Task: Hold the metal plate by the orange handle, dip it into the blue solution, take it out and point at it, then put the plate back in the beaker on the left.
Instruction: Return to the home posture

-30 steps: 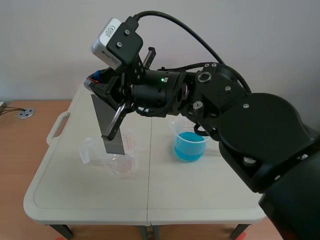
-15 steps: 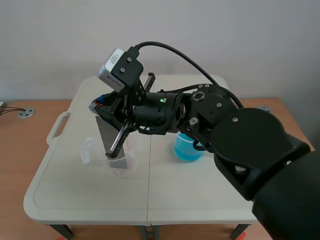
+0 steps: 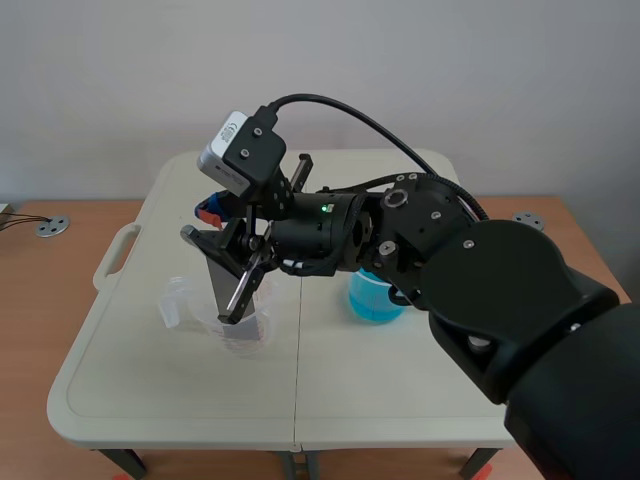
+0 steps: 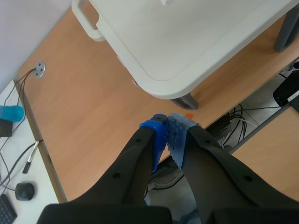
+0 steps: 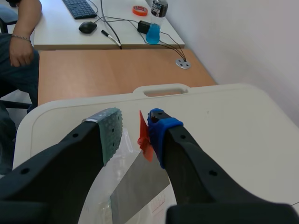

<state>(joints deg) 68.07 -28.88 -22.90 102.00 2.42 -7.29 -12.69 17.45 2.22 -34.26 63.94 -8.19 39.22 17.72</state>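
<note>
R pincer (image 5: 134, 123) apart, orange handle (image 5: 145, 137) beside 1 finger; metal plate (image 5: 138, 184) in beaker (image 3: 183, 303); L pincer (image 4: 168, 126) together.

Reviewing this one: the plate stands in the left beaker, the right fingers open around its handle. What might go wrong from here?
The orange handle seems to rest against the blue pad of the right fingers, so pulling away may drag the metal plate and tip the clear beaker. The plate leans, which may topple it anyway. The right arm hangs close over the blue solution and might bump it.
</note>
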